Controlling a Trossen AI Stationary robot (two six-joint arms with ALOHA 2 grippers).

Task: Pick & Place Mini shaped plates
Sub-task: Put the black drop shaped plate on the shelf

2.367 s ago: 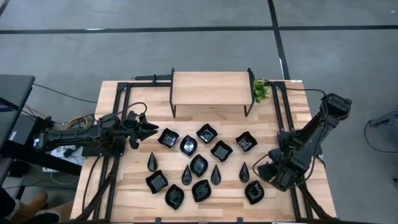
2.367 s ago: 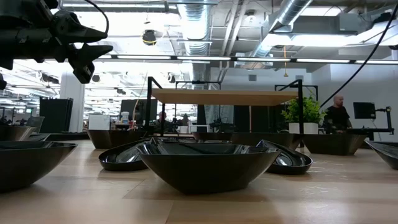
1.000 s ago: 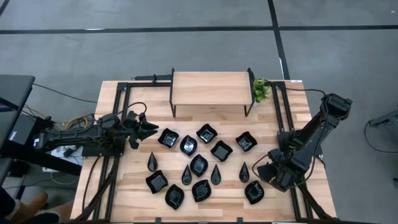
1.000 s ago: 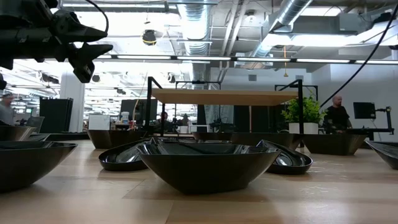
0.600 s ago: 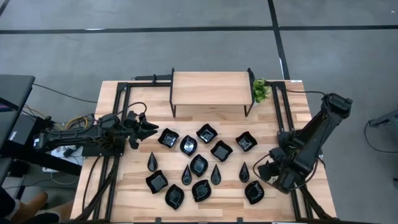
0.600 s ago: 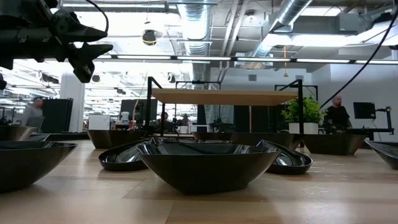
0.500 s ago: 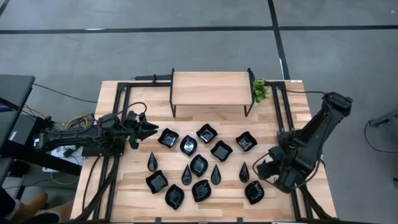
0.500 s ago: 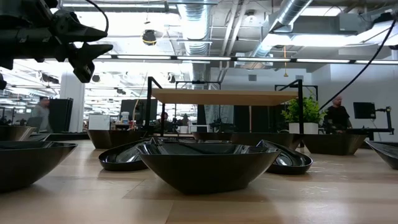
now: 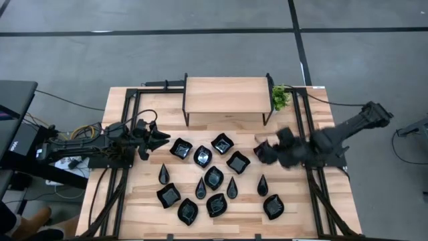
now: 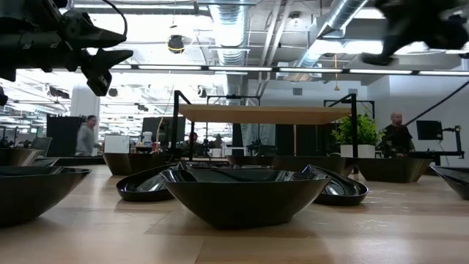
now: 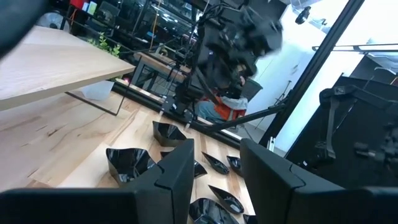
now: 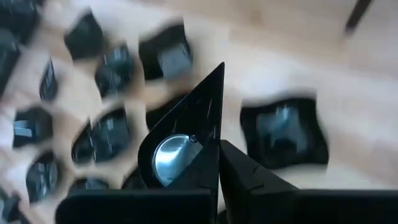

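Note:
Several mini shaped plates, glossy black, lie on the wooden table: wavy-edged squares (image 9: 222,143), leaf shapes (image 9: 214,178) and teardrops (image 9: 262,185). My left gripper (image 9: 160,138) hangs open at the table's left side, short of the nearest plate (image 9: 180,148), with nothing between its fingers (image 11: 177,171). My right gripper (image 9: 267,151) is shut on a teardrop plate and hangs high above the far right plate of the group, which it partly hides in the high view. In the right wrist view, a wavy-edged square plate (image 12: 283,134) lies below, beside that gripper (image 12: 219,127).
A wooden shelf on black legs (image 9: 227,96) stands at the table's far side, with a small green plant (image 9: 279,98) at its right end. Black frame rails run along both table sides (image 9: 311,194). Bare wood lies at the near right corner (image 9: 301,221). A person (image 10: 88,136) walks in the room behind.
My right gripper has risen from the table's near right part and swung toward the far edge and the left, fast enough to blur. It is now over the far right plate and shows at the top of the low view. It has lifted a teardrop plate; the other plates have stayed where they were.

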